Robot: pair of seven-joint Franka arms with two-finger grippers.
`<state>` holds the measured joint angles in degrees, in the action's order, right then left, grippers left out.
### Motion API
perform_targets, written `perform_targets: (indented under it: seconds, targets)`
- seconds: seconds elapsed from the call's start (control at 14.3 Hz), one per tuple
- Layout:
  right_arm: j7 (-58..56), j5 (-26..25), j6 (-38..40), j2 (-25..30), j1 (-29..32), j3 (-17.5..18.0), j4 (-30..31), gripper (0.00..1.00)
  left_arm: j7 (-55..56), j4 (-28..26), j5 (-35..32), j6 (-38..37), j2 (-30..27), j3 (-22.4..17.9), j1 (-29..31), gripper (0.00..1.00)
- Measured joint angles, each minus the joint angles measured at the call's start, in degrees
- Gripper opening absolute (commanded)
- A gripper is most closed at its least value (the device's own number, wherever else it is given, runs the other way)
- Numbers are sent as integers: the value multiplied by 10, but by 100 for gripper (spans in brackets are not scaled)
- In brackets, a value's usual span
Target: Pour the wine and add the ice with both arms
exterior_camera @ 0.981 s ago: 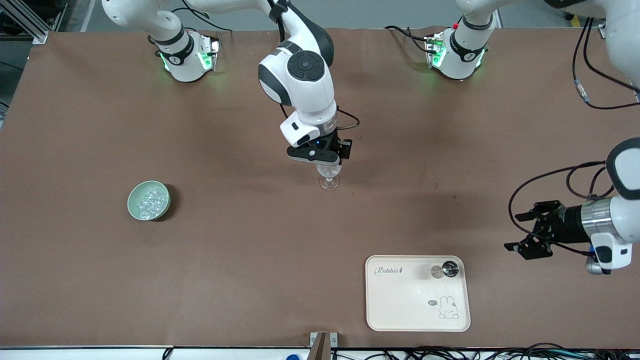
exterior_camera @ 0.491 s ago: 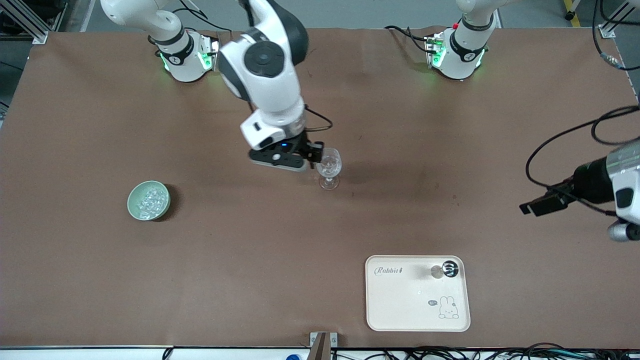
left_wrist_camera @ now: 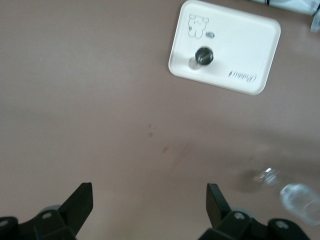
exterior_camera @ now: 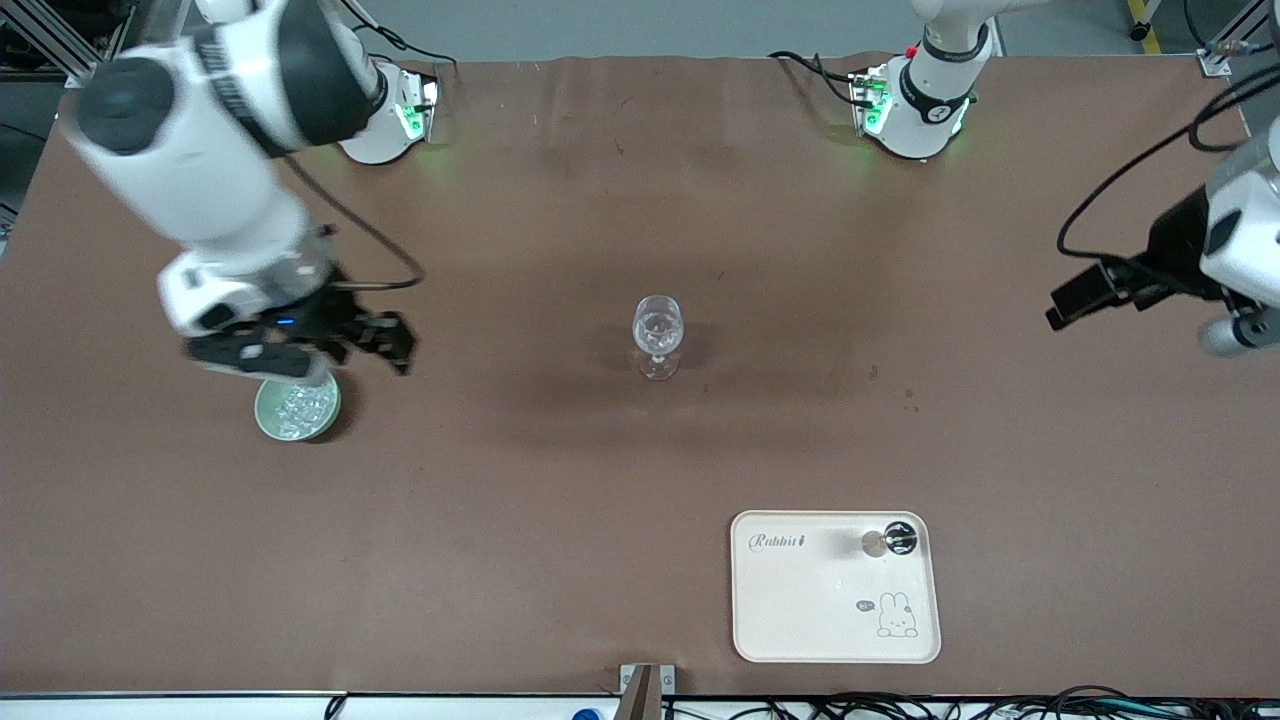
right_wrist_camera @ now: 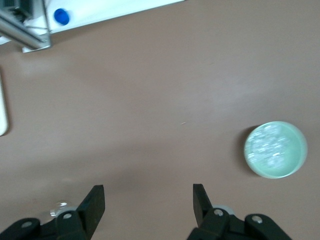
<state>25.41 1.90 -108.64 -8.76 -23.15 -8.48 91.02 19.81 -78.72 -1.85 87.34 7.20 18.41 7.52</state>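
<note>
A clear wine glass [exterior_camera: 657,335] stands upright mid-table; it also shows in the left wrist view [left_wrist_camera: 296,194]. The ice [exterior_camera: 298,404] is a heap of glassy cubes in a pale green bowl [exterior_camera: 264,420] toward the right arm's end, also in the right wrist view [right_wrist_camera: 275,149]. My right gripper [exterior_camera: 385,340] is open and empty, up in the air over the table just beside the bowl; its wrist partly covers the bowl's rim. My left gripper [exterior_camera: 1070,298] is open and empty, high over the left arm's end of the table.
A cream tray [exterior_camera: 800,610] with a rabbit print lies nearer the front camera than the glass, with a small dark round cap [exterior_camera: 900,537] on it. The tray [left_wrist_camera: 240,35] and cap [left_wrist_camera: 203,55] also show in the left wrist view.
My right gripper has left the wine glass and swung across to the bowl of ice. My left gripper has risen and drawn back toward its end of the table.
</note>
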Motion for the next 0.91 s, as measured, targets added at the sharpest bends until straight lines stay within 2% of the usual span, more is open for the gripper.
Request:
perform_targets:
  seconds: [0.14,0.35,0.63,0.91]
  targets:
    - [-51,0,0,26,48,0,25,79,-46,-46,0,0,-44,-59,-50,100]
    - [-134,-1,2,56,115,0,51,79,-98,-106,0,0,-95,-104,-83,100]
    - [-242,-1,29,83,193,1,59,79,-117,-143,10,1,-126,-121,-89,100]
    - [-253,-1,95,121,216,1,60,79,-117,-148,11,4,-128,-118,-92,100]
